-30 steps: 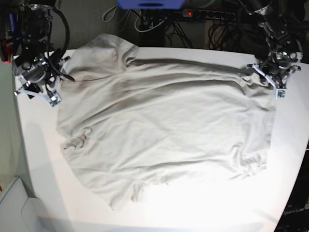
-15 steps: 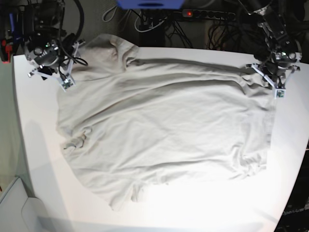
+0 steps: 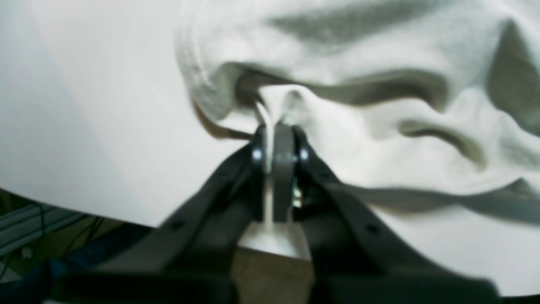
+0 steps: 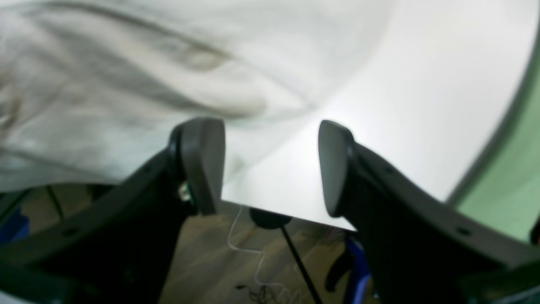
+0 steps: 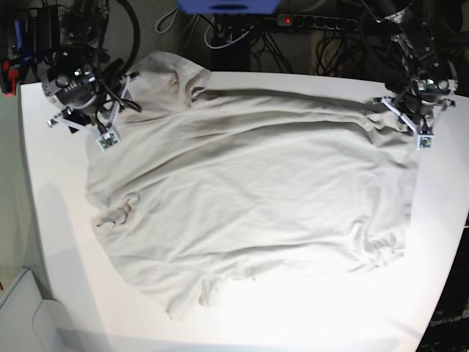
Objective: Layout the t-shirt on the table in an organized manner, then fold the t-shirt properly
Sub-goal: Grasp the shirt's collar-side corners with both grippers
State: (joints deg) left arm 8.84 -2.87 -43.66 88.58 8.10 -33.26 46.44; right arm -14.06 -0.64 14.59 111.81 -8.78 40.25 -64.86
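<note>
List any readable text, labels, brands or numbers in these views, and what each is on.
None readable.
The t-shirt is plain, no print.
The table bears no marking.
The small white tags on the left gripper and right gripper are too small to read.

- Robotics lab bench: white table flanked by two black robot arms.
- Power strip with a lit red switch behind it.
- Tangled cables along the back.
</note>
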